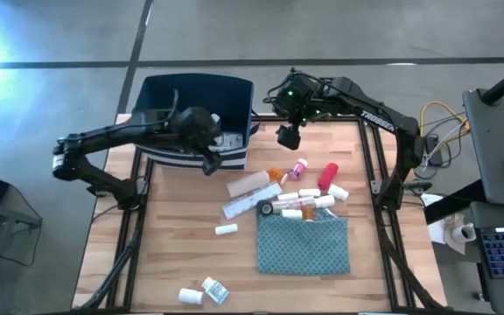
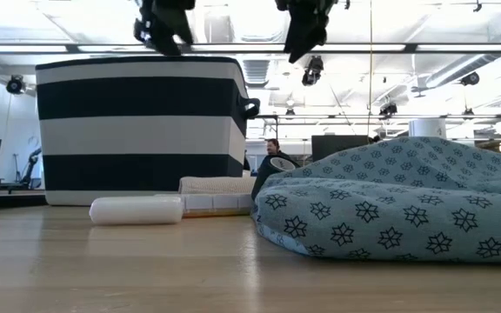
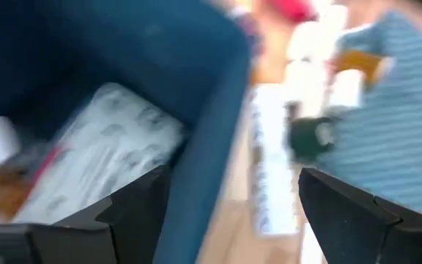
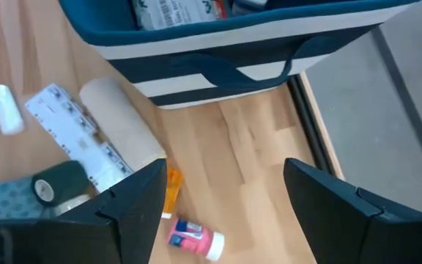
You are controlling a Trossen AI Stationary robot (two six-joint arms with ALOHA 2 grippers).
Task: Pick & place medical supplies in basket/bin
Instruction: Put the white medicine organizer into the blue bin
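The bin (image 1: 195, 92), navy with white stripes, sits in the upper left-centre of the high view; a printed white packet (image 3: 101, 158) lies inside it, its text too blurred to read. The left gripper (image 1: 210, 156) hovers at the bin's lower right edge, fingers spread, nothing between them. The right gripper (image 1: 287, 136) hangs just right of the bin, above bare table, fingers also spread and empty; white lettering on its arm reads "TROSSEN". Most supplies lie mid-frame along the upper edge of the teal cloth (image 1: 304, 245): a red tube (image 1: 327, 176), a pink-capped bottle (image 1: 298, 166), an orange vial (image 1: 275, 175), a black roll (image 1: 267, 208), and white vials. A white bottle (image 1: 226, 229) lies apart, lower left.
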